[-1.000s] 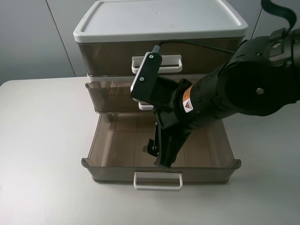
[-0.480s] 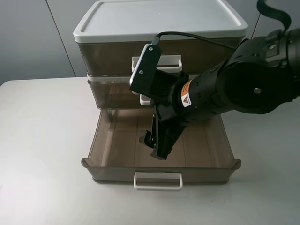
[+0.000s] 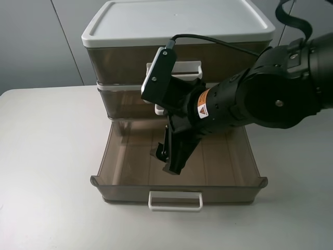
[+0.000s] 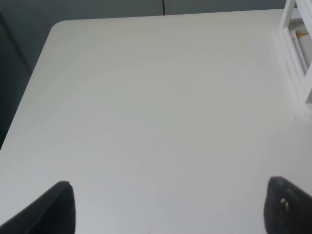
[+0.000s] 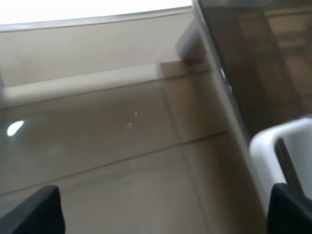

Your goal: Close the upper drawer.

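Note:
A three-drawer cabinet with a white top [image 3: 177,21] stands at the back of the table. Its upper drawer [image 3: 119,62] has a smoky brown front and a white handle [image 3: 191,68], partly hidden by my right arm. The middle drawer [image 3: 122,101] is closed. The bottom drawer [image 3: 177,190] is pulled far out and is empty. My right gripper [image 3: 167,160] is open, pointing down over the bottom drawer's inside, below the upper handle. In the right wrist view the gripper [image 5: 156,214] faces brown drawer plastic and a white handle [image 5: 287,146]. My left gripper [image 4: 168,209] is open over bare table.
The white table [image 3: 47,156] stretches left and right of the cabinet. A grey wall [image 3: 36,41] stands behind it. The bottom drawer's white handle [image 3: 175,200] is near the table's front. The cabinet's white edge [image 4: 297,63] shows in the left wrist view.
My right arm has moved up and to the left, lifting the gripper higher over the open bottom drawer and closer to the cabinet front. The middle drawer has been pushed in; the other drawers have not moved.

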Controlling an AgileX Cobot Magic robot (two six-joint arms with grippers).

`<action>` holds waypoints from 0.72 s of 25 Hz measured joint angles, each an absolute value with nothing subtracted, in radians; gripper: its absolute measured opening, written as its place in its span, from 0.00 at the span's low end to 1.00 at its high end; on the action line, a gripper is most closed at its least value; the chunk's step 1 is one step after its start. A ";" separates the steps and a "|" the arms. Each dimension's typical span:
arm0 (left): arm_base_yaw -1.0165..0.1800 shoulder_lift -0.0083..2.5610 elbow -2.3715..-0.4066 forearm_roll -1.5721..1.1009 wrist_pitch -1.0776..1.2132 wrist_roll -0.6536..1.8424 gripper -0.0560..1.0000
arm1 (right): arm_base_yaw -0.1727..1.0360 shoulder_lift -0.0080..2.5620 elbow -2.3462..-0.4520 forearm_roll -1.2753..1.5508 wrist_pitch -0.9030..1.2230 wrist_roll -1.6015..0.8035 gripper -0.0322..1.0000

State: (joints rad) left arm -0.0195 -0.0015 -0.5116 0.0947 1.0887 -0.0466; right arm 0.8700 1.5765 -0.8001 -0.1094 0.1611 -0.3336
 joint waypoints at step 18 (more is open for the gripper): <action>-0.019 -0.001 -0.512 0.095 1.089 -0.047 0.75 | 0.887 1.438 -0.800 -0.050 0.215 -0.334 0.64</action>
State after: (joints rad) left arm -0.0195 -0.0015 -0.5116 0.0947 1.0887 -0.0466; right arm 0.8875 1.4382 -0.8001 -0.0498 0.2149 -0.3336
